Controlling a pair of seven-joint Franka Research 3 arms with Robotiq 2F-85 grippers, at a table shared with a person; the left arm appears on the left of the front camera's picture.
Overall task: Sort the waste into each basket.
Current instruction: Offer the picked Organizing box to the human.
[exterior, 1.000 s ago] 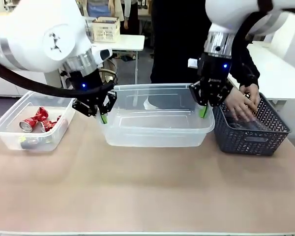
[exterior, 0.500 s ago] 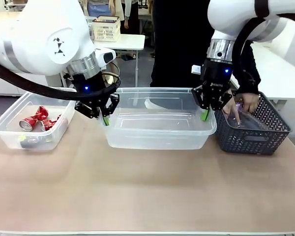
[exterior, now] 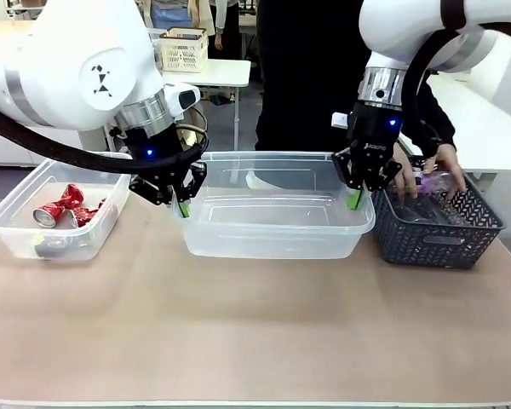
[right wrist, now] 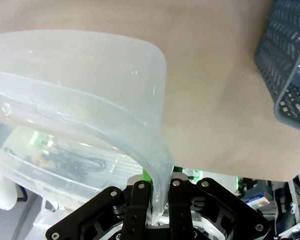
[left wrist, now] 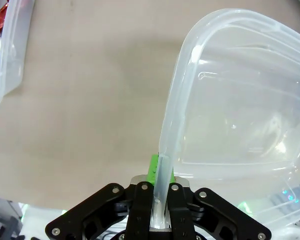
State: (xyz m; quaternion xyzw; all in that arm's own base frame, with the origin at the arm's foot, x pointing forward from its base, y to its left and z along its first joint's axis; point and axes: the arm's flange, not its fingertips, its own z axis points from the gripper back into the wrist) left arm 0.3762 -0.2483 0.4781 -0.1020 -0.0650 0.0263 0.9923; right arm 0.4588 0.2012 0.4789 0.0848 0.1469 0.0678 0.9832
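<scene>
At the left end of the table (exterior: 255,332) sits the smaller tub (exterior: 17,234), open side up, with crushed red cans (exterior: 68,207) lying on their sides inside it, one silver end turned toward the camera. Just right of it, the left gripper (exterior: 180,207) points down with its fingers pressed onto the left short rim of the large tub (exterior: 272,234); the left wrist view shows the clear rim pinched between the green pads (left wrist: 152,170). This tub stands upright in the middle, mouth up, its long axis running left to right across the table; whether its base touches the table cannot be told. At its right short end the right gripper (exterior: 353,200) also points down, fingers clamped on the rim. Just beside that end stands the dark lattice basket (exterior: 439,234), where the person's hands (exterior: 447,166) reach in over clear items too blurred to name.
</scene>
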